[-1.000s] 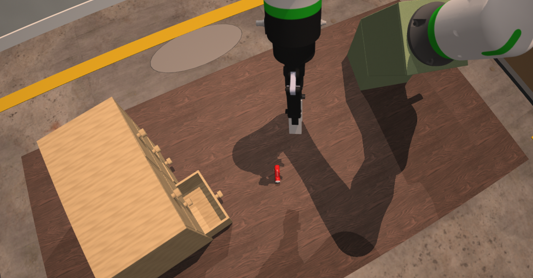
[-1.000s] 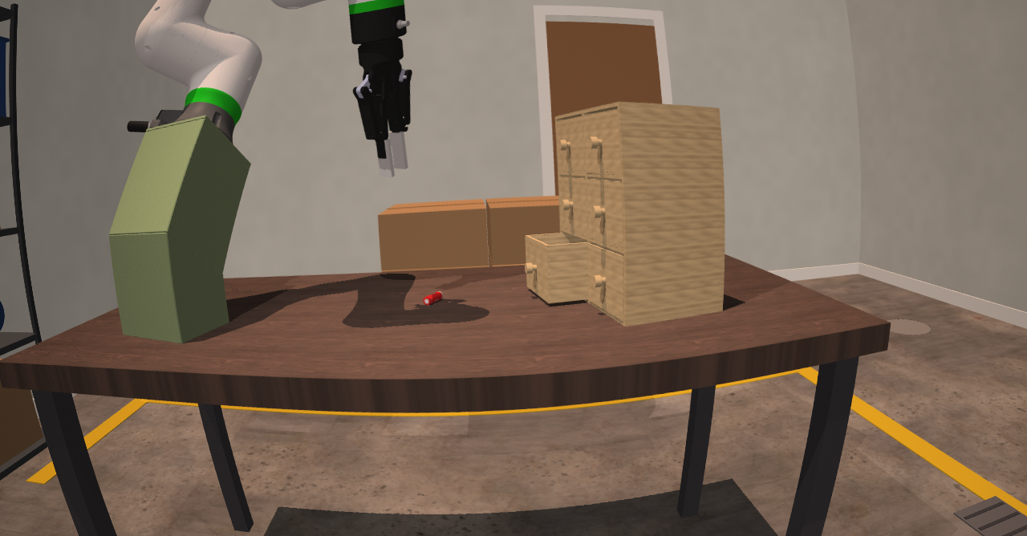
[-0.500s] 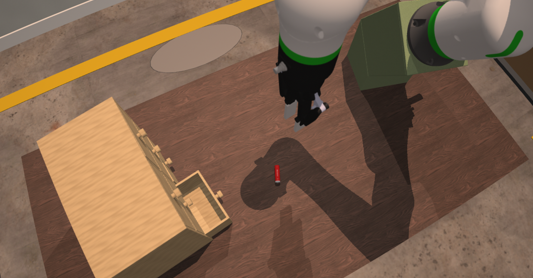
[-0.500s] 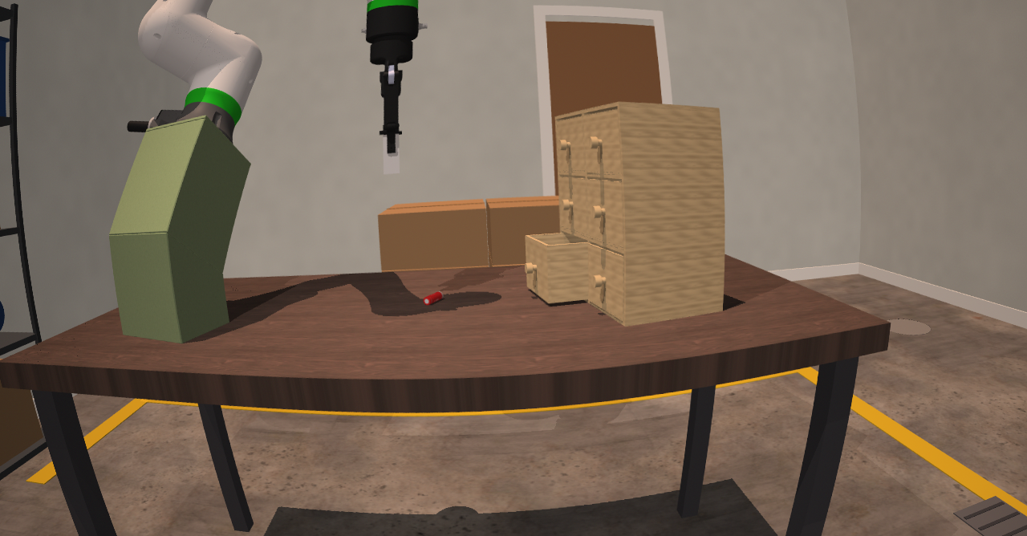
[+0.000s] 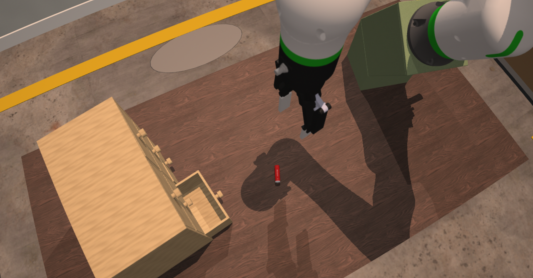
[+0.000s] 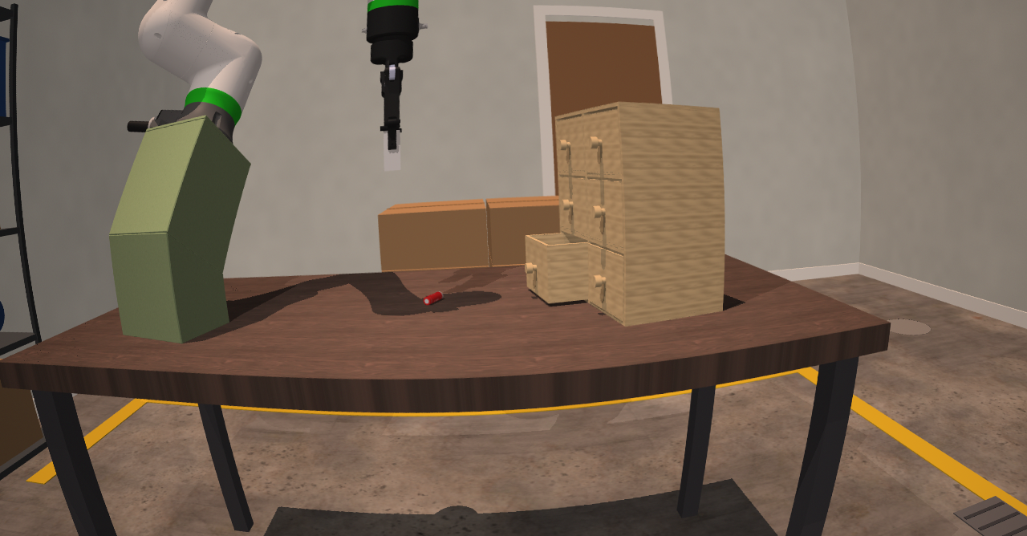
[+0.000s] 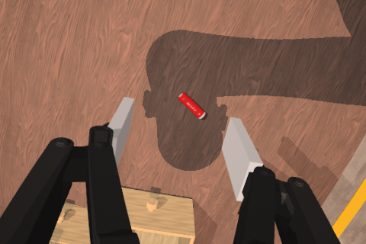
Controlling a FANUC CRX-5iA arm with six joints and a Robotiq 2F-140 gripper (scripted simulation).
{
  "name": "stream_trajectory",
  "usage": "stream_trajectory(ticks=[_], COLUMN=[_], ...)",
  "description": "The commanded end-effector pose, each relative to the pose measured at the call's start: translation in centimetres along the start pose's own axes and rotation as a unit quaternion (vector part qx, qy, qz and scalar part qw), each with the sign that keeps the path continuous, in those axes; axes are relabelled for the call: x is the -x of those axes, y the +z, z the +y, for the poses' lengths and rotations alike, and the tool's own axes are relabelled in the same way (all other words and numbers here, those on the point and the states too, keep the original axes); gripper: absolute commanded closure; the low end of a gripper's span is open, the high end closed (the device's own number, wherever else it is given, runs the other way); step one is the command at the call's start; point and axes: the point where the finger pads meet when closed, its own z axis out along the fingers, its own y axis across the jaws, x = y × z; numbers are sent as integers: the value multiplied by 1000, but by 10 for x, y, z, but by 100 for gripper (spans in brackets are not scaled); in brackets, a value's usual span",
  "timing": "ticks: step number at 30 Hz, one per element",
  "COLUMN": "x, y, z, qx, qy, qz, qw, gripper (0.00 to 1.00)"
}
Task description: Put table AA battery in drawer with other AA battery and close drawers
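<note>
A red AA battery (image 5: 277,174) lies flat on the wooden table, in the arm's shadow; it also shows in the exterior view (image 6: 432,298) and the wrist view (image 7: 191,105). My gripper (image 5: 294,119) (image 6: 391,156) hangs high above it, pointing straight down, open and empty. In the wrist view the battery lies between and beyond the two fingertips. The wooden chest (image 6: 637,209) stands at the table's end. Its bottom drawer on the near column (image 5: 202,202) is pulled part way out (image 6: 554,267); it is empty inside. The other drawers are pushed in.
The arm's green base block (image 6: 172,231) stands at the other end of the table. Cardboard boxes (image 6: 466,231) stand behind the table. The table's curved front edge (image 6: 444,371) is near the exterior view.
</note>
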Motion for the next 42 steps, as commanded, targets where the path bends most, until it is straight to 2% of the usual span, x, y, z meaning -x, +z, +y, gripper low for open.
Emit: stream_trajectory(ticks=[1, 17, 21, 31, 42], x=[0, 0, 0, 0, 0], y=[0, -2, -7, -52, -54], z=[0, 0, 0, 0, 0], qx=[0, 0, 0, 0, 0], qy=[0, 0, 0, 0, 0], qz=[0, -1, -1, -1, -1], qw=[1000, 1000, 1000, 1000, 1000], gripper=[0, 0, 0, 0, 0])
